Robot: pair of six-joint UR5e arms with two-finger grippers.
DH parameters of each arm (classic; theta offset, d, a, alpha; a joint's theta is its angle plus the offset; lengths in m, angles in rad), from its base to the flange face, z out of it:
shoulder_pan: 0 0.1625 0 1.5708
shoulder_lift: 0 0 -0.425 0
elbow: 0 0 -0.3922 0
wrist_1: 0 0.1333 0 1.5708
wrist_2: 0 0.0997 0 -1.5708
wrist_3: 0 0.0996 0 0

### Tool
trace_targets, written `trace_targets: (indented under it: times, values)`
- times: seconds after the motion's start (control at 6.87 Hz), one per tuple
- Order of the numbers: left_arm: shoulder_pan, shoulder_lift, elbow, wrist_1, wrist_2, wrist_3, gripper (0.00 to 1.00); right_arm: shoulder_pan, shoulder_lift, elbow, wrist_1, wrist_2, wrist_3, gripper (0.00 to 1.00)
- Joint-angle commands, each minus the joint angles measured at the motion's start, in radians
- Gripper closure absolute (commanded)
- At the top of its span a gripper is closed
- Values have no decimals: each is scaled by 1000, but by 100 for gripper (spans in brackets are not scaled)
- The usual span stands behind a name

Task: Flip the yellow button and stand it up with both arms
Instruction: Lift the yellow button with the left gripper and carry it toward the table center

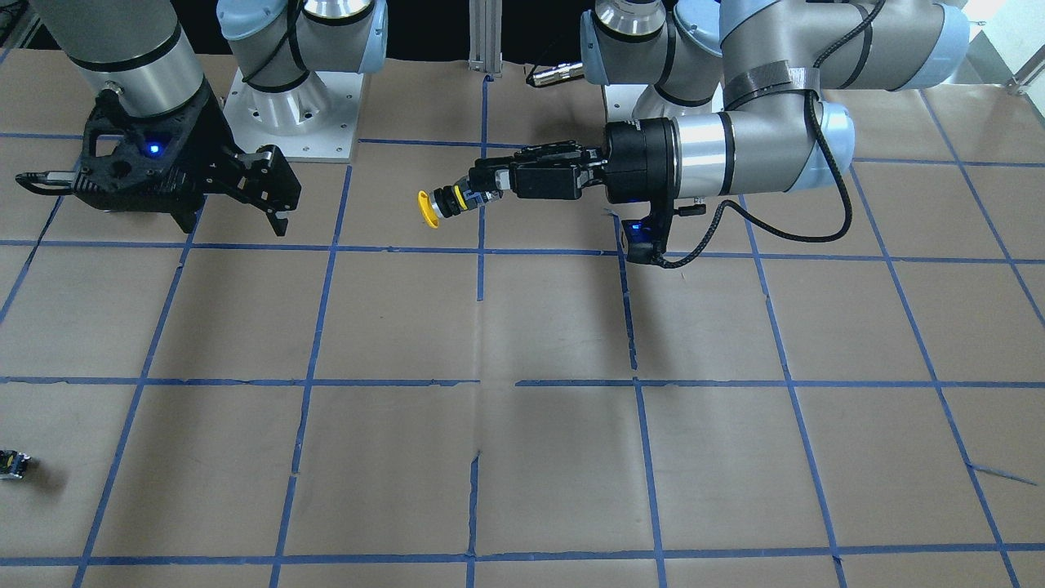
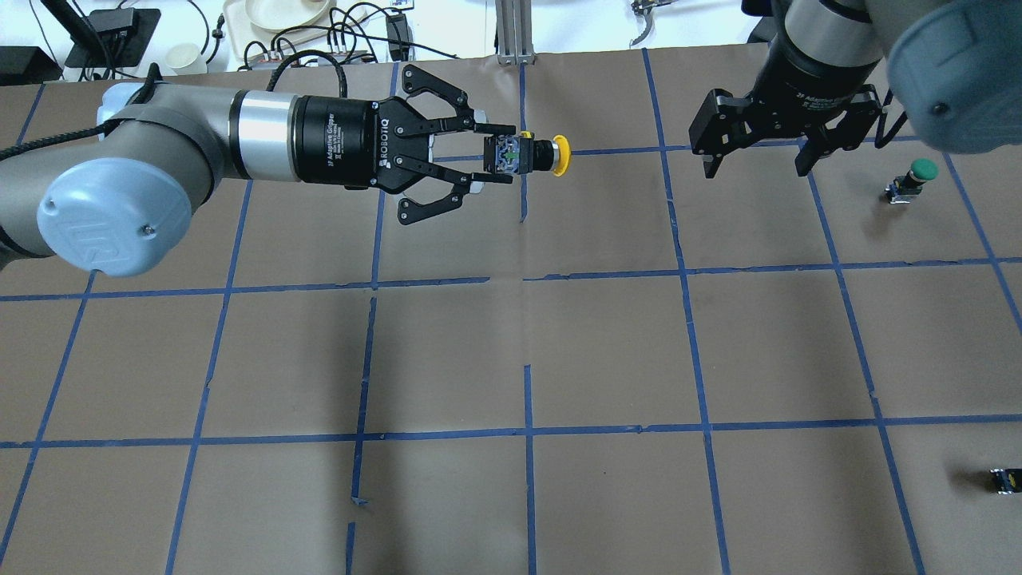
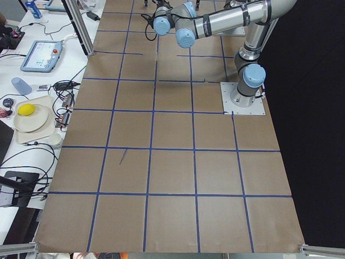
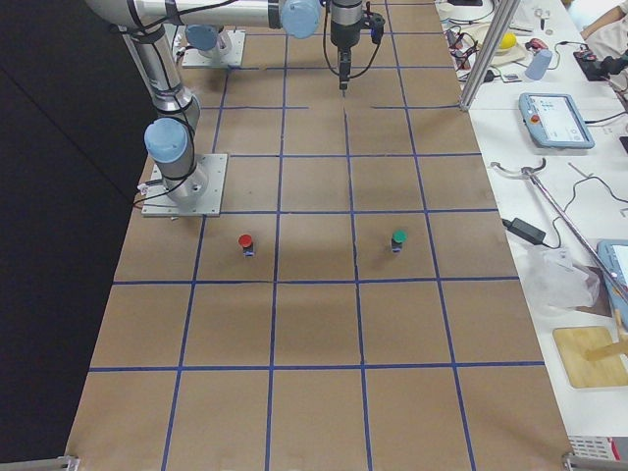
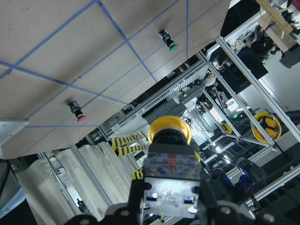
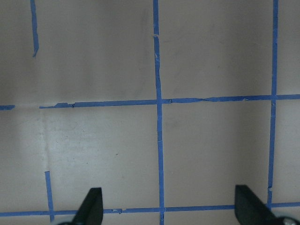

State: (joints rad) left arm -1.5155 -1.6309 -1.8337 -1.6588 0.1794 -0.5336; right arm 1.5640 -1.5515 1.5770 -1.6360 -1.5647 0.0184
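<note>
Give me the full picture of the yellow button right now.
The yellow button has a round yellow mushroom cap on a black collar and a blocky black-and-grey body, plastic-looking. It is held horizontal above the table, body clamped in the left gripper, cap pointing away from it toward the robot's right. Nothing else touches it.

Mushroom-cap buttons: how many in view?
3: yellow button in the left gripper; green button on the table near the right gripper; red button near the right arm's base.
</note>
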Motion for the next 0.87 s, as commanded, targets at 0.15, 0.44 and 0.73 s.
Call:
trace_targets:
  times: [0.15,0.44,0.73]
  values:
    - [-6,-1,-2,2,-32,0,97,2,1,2,-2,0,0,0]
    - [-6,-1,-2,5,-32,0,97,2,1,0,-2,0,0,0]
    - [-5,-1,-2,11,-32,0,98,2,1,0,-1,0,0,0]
